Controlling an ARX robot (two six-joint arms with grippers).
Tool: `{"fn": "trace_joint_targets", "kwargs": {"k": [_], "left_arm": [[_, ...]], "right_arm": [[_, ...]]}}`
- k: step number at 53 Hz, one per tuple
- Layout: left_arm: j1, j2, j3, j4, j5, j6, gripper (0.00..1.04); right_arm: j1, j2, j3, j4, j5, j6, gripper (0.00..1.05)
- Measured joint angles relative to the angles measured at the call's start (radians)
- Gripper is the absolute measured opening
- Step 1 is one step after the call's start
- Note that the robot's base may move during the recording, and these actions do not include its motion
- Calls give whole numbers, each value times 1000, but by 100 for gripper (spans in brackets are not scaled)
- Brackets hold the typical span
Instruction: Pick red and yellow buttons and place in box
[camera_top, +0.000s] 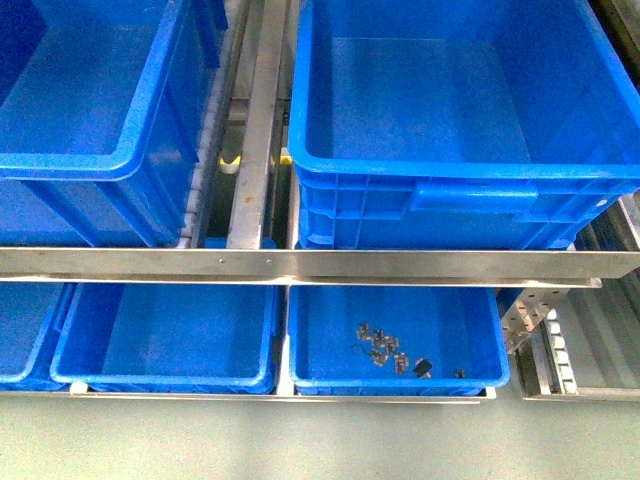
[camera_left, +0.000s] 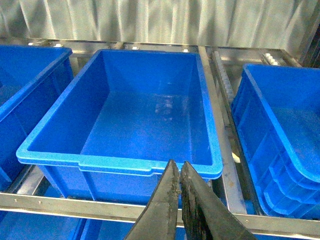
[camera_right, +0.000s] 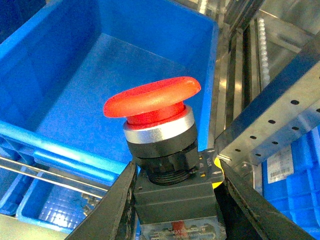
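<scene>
In the right wrist view my right gripper (camera_right: 175, 175) is shut on the red and yellow buttons. The red mushroom cap (camera_right: 152, 97) sits on a silver collar and a blocky black body (camera_right: 172, 200), clamped between the two dark fingers (camera_right: 112, 205). Only a sliver of yellow (camera_right: 216, 174) shows behind the body. The buttons hang above the box (camera_right: 65, 150), a deep blue crate; the front view shows it at the upper right (camera_top: 440, 168), with nothing in it. My left gripper (camera_left: 179, 167) is shut on nothing, facing another blue crate (camera_left: 120, 162). Neither arm shows in the front view.
A steel rail (camera_top: 300, 263) crosses below the crates. A second deep crate (camera_top: 90, 160) stands at the upper left. Shallower blue trays (camera_top: 170, 385) lie on the lower shelf, one (camera_top: 400, 385) holding small metal parts (camera_top: 380, 345). A perforated steel bracket (camera_right: 270, 120) is beside the right gripper.
</scene>
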Motion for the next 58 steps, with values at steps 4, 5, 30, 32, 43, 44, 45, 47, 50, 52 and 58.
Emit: {"fn": "trace_joint_targets", "kwargs": {"k": [4,5,30,32,43,44,45,47,50,52,58], "left_arm": [[0,-60,0,-68,0,1,3],[0,-87,0,-111,-1,1,3],[0,-176,0,-193,0,2,43],[0,-176,0,-193,0,2,48],[0,-176,0,-193,0,2,82],[0,-176,0,-193,0,2,86],[0,-176,0,-193,0,2,89],[0,-176,0,-193,0,2,94],[0,-176,0,-193,0,3,98],[0,-176,0,-193,0,3,96],[0,-176,0,-193,0,3,97]], "right_arm": [[9,13,0,2,4,2,36],[11,16,0,2,5,2,36],[43,182,75,79,4,12,36],[43,217,100,95,-4,8,36],[52,522,360,108,-10,20,36],[53,557,395,108,-10,19,36],[55,595,431,105,-9,21,36],[58,650,489,87,-6,22,36],[63,760,612,53,5,22,36],[66,832,698,19,12,22,36],[70,1047,973,-89,42,21,36]]}}
